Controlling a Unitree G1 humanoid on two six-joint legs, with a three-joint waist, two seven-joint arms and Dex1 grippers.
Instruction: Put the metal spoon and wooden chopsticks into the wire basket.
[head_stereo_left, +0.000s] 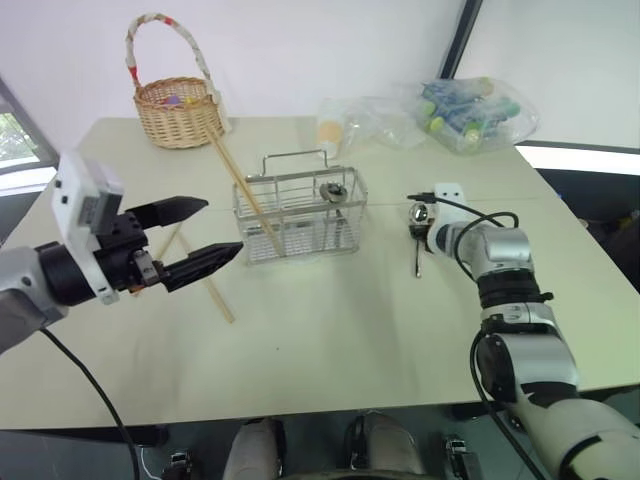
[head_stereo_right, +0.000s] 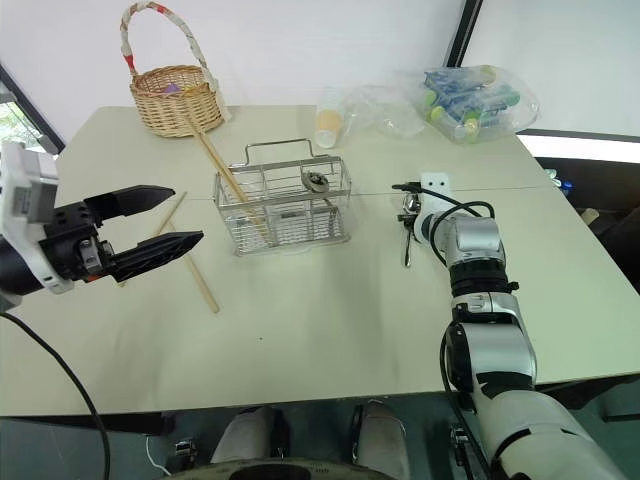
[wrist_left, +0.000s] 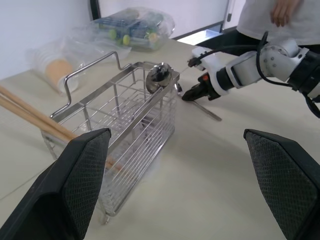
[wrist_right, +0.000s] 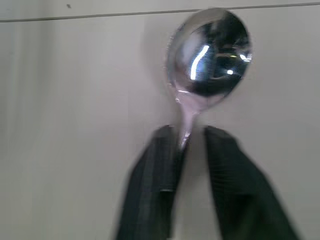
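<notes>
**Right wrist view: spoon between the fingers at the neck**

Right gripper (wrist_right: 190, 145) is closing on the metal spoon (wrist_right: 209, 52) just below its bowl, spoon flat on the table (head_stereo_left: 330, 340) right of the wire basket (head_stereo_left: 300, 212). Two of the wooden chopsticks (head_stereo_left: 238, 180) already lean in the basket, two more lie outside. Left gripper (head_stereo_left: 200, 236) hovers with jaws wide apart, empty, probably staged for those sticks.
</notes>
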